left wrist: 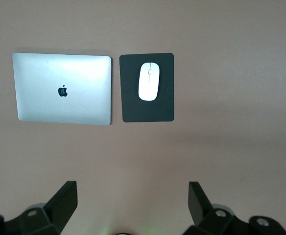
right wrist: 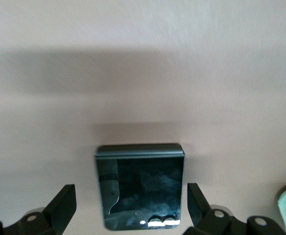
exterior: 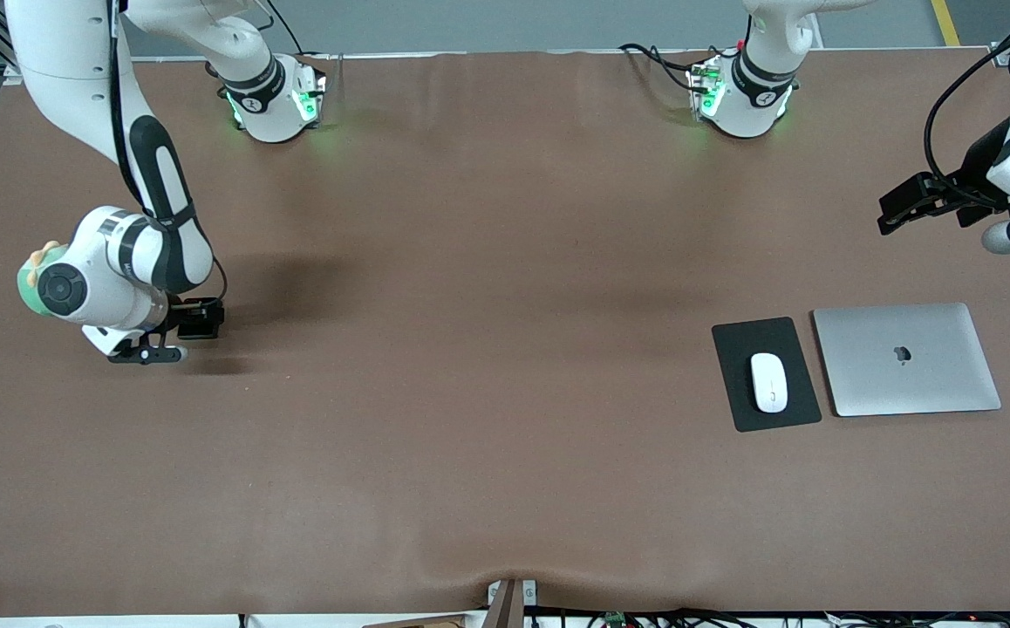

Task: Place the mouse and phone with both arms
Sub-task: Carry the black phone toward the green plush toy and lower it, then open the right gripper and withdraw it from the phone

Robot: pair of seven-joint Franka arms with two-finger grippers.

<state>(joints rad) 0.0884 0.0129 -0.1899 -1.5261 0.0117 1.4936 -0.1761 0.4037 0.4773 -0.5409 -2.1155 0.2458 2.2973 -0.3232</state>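
Note:
The white mouse (exterior: pixel 768 382) lies on a black pad (exterior: pixel 736 349) toward the left arm's end of the table; it also shows in the left wrist view (left wrist: pixel 149 82). The black phone (exterior: pixel 203 318) lies flat on the table toward the right arm's end. My right gripper (exterior: pixel 184 336) is low over it and open. In the right wrist view the phone (right wrist: pixel 140 186) sits between the spread fingers (right wrist: pixel 64 200) with a gap on each side. My left gripper (exterior: pixel 893 209) is open and empty in the air over bare table, with nothing between its fingers (left wrist: pixel 67 198).
A closed silver laptop (exterior: pixel 906 358) lies beside the pad, toward the left arm's end; it also shows in the left wrist view (left wrist: pixel 62 88), as does the pad (left wrist: pixel 133 107). The brown table (exterior: pixel 470 349) stretches bare between the phone and the pad.

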